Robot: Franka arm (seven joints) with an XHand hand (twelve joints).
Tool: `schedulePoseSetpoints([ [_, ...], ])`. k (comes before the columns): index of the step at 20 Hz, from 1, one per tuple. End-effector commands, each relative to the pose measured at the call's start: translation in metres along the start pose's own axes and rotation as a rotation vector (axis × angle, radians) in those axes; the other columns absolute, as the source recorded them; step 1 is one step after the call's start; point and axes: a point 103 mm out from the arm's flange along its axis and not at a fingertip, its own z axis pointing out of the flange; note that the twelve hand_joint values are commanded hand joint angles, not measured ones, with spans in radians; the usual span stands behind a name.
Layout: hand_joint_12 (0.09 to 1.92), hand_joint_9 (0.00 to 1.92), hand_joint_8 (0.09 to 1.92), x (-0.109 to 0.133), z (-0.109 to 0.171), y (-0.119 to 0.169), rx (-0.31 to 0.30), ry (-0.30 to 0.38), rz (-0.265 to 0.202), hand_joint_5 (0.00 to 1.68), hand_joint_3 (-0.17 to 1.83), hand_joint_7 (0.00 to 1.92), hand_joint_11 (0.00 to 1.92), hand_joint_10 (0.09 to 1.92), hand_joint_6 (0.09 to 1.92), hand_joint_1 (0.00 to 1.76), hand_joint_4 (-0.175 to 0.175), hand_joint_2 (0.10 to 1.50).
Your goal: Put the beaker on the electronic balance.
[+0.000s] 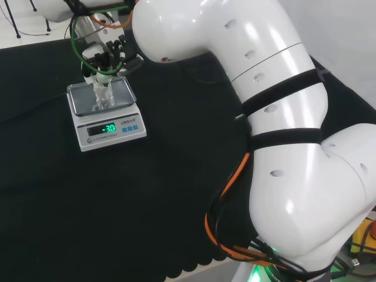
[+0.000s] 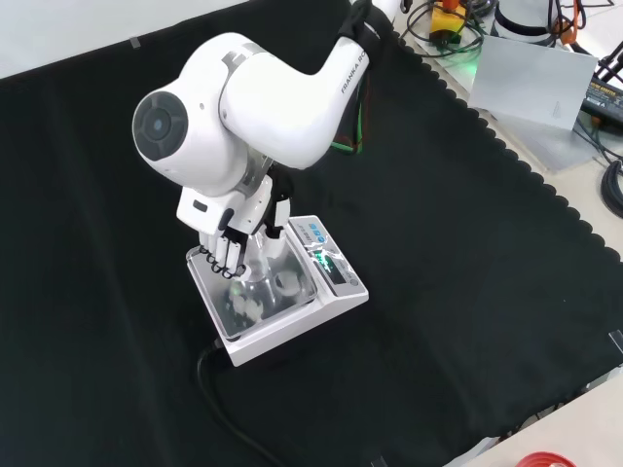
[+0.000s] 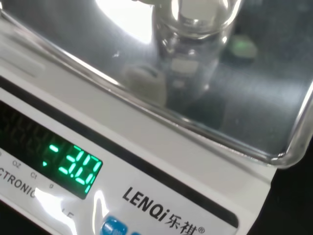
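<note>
The electronic balance (image 1: pixel 111 129) stands on the black cloth at the left of the head view, its green display lit. At its steel pan (image 1: pixel 81 100) is the clear beaker (image 1: pixel 104 96), upright near the pan's middle. The hand (image 1: pixel 106 59) reaches down from above, fingers and thumb curled round the beaker's upper part. In the front view the hand (image 2: pixel 229 243) is over the pan (image 2: pixel 282 297), with the beaker (image 2: pixel 261 265) between fingers and thumb. The wrist view has the beaker (image 3: pixel 195 34) at the pan (image 3: pixel 264 98); whether its base touches is unclear.
The arm's big white link (image 2: pixel 195 126) hangs over the balance (image 2: pixel 336 282) in the front view. A black cable (image 2: pixel 219 399) runs from the balance toward the cloth's near edge. A grey metal box (image 2: pixel 535 78) and wires lie off the cloth, top right.
</note>
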Motion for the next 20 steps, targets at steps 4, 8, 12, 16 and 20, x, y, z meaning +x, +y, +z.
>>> schedulePoseSetpoints([
  [4, 1.15, 1.02, 0.79, -0.004, 0.003, -0.001, 0.001, 0.015, -0.005, 0.86, -0.02, 0.82, 0.79, 0.74, 1.19, 1.12, -0.142, 1.18],
  [8, 1.23, 0.92, 0.77, -0.008, -0.003, -0.008, 0.011, 0.012, 0.0, 0.64, -0.15, 0.62, 0.66, 0.71, 1.01, 1.11, -0.048, 1.14],
  [12, 1.32, 0.67, 0.76, -0.006, -0.006, -0.011, 0.011, 0.004, 0.008, 0.3, -0.17, 0.29, 0.5, 0.78, 0.74, 1.03, -0.057, 1.02],
  [16, 1.36, 0.41, 0.74, -0.005, -0.004, -0.013, 0.011, 0.006, 0.008, 0.18, -0.17, 0.09, 0.4, 0.82, 0.44, 0.96, -0.05, 0.97],
  [20, 1.36, 0.37, 0.72, -0.007, -0.002, -0.014, 0.011, 0.01, 0.01, 0.17, -0.17, 0.05, 0.38, 0.83, 0.33, 0.95, -0.046, 0.95],
])
